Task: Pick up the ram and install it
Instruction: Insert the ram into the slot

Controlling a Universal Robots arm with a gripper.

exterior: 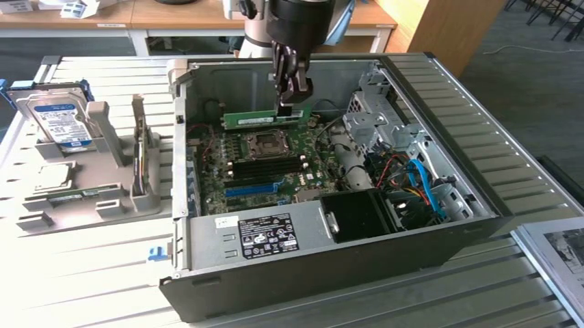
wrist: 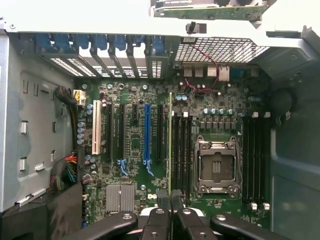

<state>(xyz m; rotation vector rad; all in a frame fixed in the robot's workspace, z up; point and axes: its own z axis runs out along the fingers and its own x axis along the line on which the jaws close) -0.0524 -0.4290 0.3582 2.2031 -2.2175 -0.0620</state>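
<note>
The long, narrow green circuit-board ram [exterior: 260, 120] hangs on edge inside the open black computer case [exterior: 474, 225]. The black claw [exterior: 292, 104] is clamped on it, near its end toward the exterior view's right. Below lies the green motherboard [wrist: 130, 165], where the ram lines up with black memory slots [wrist: 182, 150] beside the silver processor socket [wrist: 216, 167].

And here's a pale, ribbed metal table [exterior: 82, 287] under bright, even light, its slatted top filling the near part of the room. Behind it stands a wooden-topped desk [exterior: 182, 17] on a white frame, with a tall light-wood panel [exterior: 438, 27] just beside it toward the exterior view's right. Past that, the grey carpeted floor [exterior: 538, 89] opens out, with a thin pale cable [exterior: 538, 49] trailing across it and dark chair legs [exterior: 556, 10] crowding the far corner.
</note>
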